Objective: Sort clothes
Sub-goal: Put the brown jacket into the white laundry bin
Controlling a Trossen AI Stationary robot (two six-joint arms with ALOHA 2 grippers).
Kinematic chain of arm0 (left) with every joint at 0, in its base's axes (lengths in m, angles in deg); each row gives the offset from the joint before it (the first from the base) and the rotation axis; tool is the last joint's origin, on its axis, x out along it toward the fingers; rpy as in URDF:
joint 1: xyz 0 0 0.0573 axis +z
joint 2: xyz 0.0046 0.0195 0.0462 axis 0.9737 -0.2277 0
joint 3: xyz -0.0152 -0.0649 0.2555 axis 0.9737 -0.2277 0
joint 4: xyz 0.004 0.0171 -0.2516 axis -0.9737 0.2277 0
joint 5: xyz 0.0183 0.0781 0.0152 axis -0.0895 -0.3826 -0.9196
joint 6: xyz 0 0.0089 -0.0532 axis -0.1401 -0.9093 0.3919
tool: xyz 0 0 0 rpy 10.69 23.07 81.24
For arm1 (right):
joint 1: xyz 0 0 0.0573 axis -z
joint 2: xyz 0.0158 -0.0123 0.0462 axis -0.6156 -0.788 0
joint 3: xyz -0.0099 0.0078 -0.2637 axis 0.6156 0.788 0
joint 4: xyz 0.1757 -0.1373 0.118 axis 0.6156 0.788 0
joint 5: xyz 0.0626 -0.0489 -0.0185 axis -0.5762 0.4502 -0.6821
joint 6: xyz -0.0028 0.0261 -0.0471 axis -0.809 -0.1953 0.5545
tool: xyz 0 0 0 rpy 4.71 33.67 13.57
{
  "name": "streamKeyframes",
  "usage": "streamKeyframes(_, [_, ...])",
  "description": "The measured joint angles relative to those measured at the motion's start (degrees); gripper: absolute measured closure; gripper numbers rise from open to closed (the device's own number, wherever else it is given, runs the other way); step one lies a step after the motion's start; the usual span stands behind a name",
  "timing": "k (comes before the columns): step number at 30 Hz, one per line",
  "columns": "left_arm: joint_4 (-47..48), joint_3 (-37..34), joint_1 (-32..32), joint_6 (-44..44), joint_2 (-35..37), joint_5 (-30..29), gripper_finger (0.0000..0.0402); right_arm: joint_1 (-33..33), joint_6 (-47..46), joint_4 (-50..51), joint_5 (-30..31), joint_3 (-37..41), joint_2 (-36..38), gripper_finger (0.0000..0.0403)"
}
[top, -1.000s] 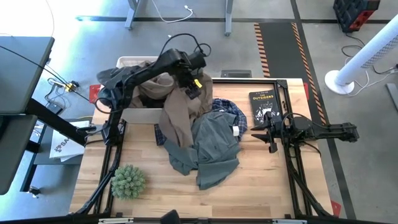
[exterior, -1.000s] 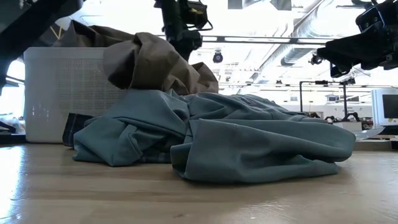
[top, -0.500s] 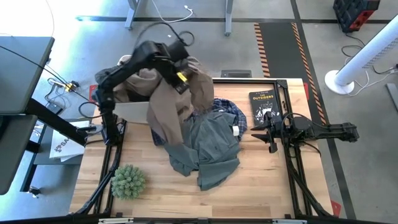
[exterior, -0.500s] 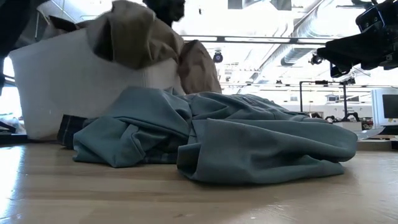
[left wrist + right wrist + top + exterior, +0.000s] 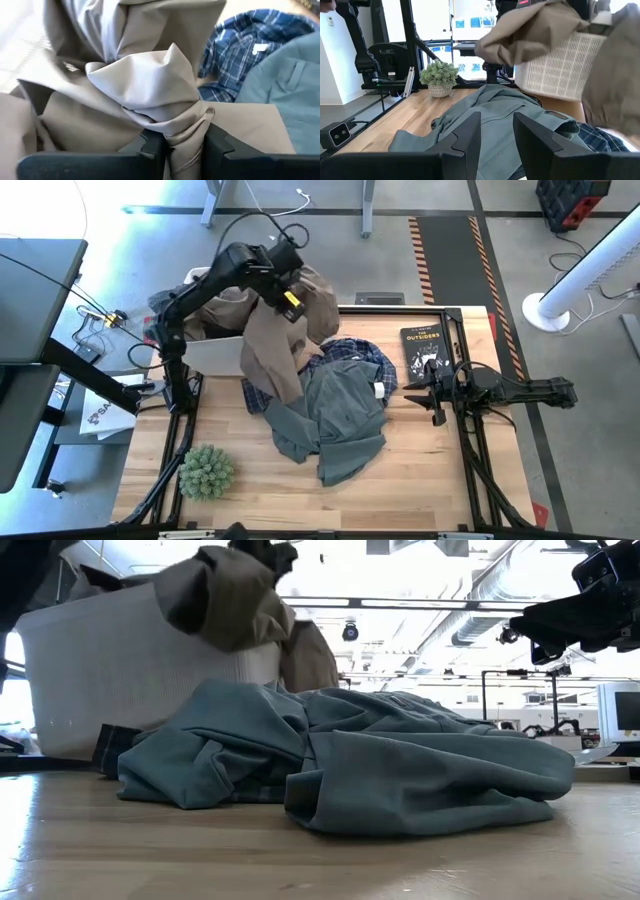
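My left gripper (image 5: 286,297) is raised over the table's far left, shut on the taupe-brown garment (image 5: 275,345). That garment trails from the tilted white basket (image 5: 215,355) down onto the table. The blue plaid shirt (image 5: 358,356) lies beside it, partly under the grey-green T-shirt (image 5: 335,415), which is heaped at mid-table. My right gripper (image 5: 428,390) waits open at the right, level above the table; nothing is between its fingers (image 5: 467,135). My left gripper pinches a gathered, twisted bunch of the taupe-brown garment (image 5: 182,142) between its two fingers, several layers thick. The fingers point downward from above. The cloth balloons beyond the fingers and hangs below them, its lower end (image 5: 283,380) resting on the table and on the basket's rim.
A black book (image 5: 425,350) lies at the far right, near my right gripper. A small potted plant (image 5: 205,470) stands at the near left. Bare wood shows along the near edge (image 5: 320,860).
My left gripper has shut on the taupe-brown garment and risen toward the far left. The garment has been pulled up and leftward, uncovering more of the plaid shirt. The basket has tipped, its near side lifted.
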Motion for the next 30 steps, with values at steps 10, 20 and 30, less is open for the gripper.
streamKeyframes(10, [0.27, 0.00, 0.07, -2.57, -5.28, 2.77, 0.0287, 0.00, -0.01, 0.01, 0.00, 0.00, 0.00, 0.0291])
streamKeyframes(20, [1.11, 0.00, 0.41, -1.42, -2.37, 8.08, 0.0332, 0.00, 0.01, 0.01, 0.00, 0.00, 0.00, 0.0291])
streamKeyframes(30, [0.32, 0.00, 1.39, -4.68, -3.73, 8.18, 0.0284, 0.00, 0.00, 0.00, 0.00, 0.00, 0.00, 0.0291])
